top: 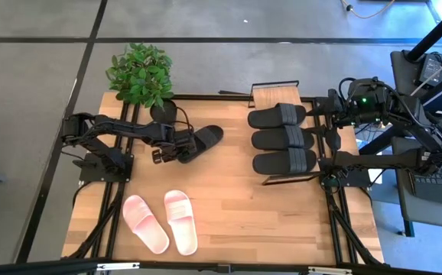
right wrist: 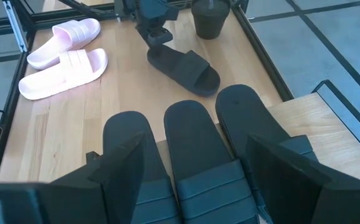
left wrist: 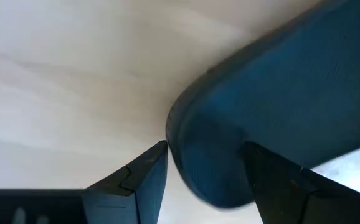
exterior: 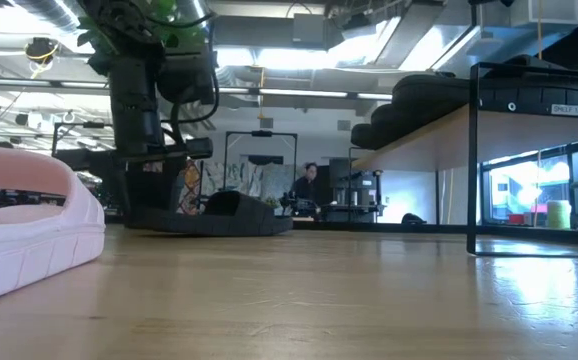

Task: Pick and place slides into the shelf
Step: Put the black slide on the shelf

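One black slide [top: 202,140] lies flat on the table by the plant pot, also seen in the low view [exterior: 221,214]. My left gripper [top: 177,147] points down over its near-left end, open, a finger on each side [left wrist: 205,174]. Three black slides [top: 282,139] lie side by side on the shelf [top: 266,95], soles on its wooden board [right wrist: 304,118]. Two pink slides [top: 162,222] rest on the table near its front edge. My right gripper [right wrist: 195,140] hovers open above the shelf's right side [top: 326,114], touching nothing. My left gripper comes from above, pointing down, with the slide's rounded end [left wrist: 192,143] between its two fingers. One fingertip [left wrist: 158,155] stands right at the slide's edge. Whether either finger touches it, I cannot tell. The slide lies flat on the table.
A potted plant [top: 140,72] stands at the table's far left, just behind the loose black slide. The black table frame [top: 206,98] rims the wooden top. Bare wood [top: 236,206] stretches between the pink slides and the shelf. A person [exterior: 309,180] shows far off in the room.
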`<act>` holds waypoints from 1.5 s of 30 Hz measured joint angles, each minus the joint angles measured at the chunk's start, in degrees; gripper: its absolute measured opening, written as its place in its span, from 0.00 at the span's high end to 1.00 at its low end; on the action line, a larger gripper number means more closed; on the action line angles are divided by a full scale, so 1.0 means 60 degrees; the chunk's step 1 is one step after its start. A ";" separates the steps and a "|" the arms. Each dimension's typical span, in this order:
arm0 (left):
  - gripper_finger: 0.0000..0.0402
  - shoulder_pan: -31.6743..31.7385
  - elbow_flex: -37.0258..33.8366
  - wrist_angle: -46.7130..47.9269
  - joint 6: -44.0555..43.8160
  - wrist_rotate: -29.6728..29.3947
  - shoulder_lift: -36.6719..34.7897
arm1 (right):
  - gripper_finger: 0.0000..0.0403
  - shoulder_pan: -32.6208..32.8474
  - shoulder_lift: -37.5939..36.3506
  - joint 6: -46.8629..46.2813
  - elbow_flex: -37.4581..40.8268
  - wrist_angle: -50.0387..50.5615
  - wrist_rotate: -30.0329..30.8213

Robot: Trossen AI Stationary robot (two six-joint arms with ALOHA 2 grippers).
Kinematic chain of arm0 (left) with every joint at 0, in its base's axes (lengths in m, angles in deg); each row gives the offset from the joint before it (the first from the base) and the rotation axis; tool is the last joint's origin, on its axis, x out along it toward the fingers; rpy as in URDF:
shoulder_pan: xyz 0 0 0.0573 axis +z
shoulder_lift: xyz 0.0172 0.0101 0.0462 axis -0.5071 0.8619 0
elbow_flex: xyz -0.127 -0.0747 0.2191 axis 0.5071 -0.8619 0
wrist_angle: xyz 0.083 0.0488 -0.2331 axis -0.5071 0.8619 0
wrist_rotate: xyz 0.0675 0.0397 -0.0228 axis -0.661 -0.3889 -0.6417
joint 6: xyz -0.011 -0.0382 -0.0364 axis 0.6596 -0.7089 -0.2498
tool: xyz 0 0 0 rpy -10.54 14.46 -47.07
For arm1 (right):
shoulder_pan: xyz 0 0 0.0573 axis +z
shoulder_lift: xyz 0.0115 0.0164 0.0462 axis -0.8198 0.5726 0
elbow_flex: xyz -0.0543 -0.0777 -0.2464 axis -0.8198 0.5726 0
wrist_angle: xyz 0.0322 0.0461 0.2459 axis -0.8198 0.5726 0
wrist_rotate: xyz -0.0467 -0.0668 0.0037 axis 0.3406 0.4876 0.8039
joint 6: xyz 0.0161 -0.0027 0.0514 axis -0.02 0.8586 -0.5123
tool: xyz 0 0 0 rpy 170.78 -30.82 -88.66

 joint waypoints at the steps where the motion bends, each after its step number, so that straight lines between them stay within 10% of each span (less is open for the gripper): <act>1: 0.51 0.0004 0.0000 0.0005 0.0007 -0.0103 0.0000 | 0.32 0.0000 0.0000 0.0000 0.0000 0.0000 0.0000; 29: 0.51 -0.0051 0.0000 -0.0069 0.0056 -0.0635 0.0000 | 0.32 0.0003 0.0000 0.0277 0.0000 0.0000 0.0011; 45: 0.88 -0.0044 0.0000 -0.0281 0.0042 -0.0640 0.0000 | 0.32 0.0001 0.0000 0.0550 0.0000 0.0002 0.0011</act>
